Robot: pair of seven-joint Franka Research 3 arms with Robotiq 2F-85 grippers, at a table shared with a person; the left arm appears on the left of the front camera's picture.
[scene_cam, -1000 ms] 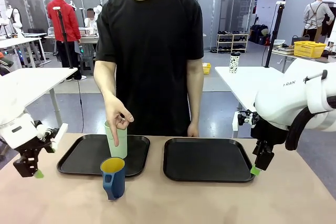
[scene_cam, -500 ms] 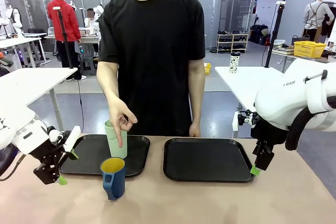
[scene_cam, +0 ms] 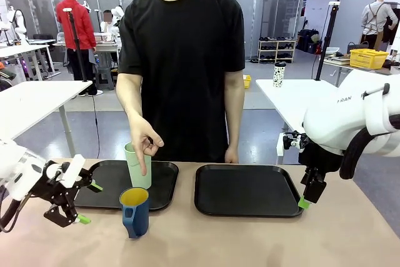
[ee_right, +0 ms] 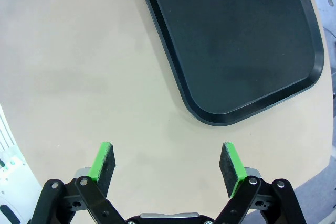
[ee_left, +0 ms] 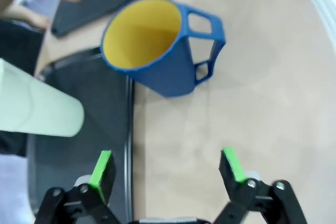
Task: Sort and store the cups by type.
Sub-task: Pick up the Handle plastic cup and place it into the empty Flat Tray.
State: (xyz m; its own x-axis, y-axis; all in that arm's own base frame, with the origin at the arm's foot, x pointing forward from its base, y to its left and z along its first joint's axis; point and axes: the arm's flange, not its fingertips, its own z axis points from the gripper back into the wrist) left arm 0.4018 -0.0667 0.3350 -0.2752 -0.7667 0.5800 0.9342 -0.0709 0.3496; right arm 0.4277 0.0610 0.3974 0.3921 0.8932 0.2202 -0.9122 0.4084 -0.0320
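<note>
The left jaws are spread wide and empty, low over the counter [scene_cam: 219,242] by the near left corner of the left tray [scene_cam: 103,189]. They are tipped toward the blue mug [ee_left: 157,51]. The mug stands upright on the bare counter, just off the near edge of that tray, with its handle turned toward the robot's side.

The wrist view has one pad over the tray and the other over the counter. A straight run at the mug could therefore catch a finger on the tray rim, or nudge the mug before the jaws are square to it. The mug narrows toward its base, so a low or crooked pinch may let it slip or tip. A pad landing on the handle could twist it round.

At about the same depth, the right jaws hang wide and empty at the near right corner of the right tray [scene_cam: 247,189], which is bare.

Farther back, the green tumbler [scene_cam: 139,168] stands on the left tray toward its right end. A person's hand [scene_cam: 142,142] hangs right in front of it, one finger pointing down. I cannot tell whether the finger touches the tumbler. A high lift of the mug could brush that hand or knock the tall tumbler over. Setting the mug on the tumbler's tray would, in my judgement, mix the types.
</note>
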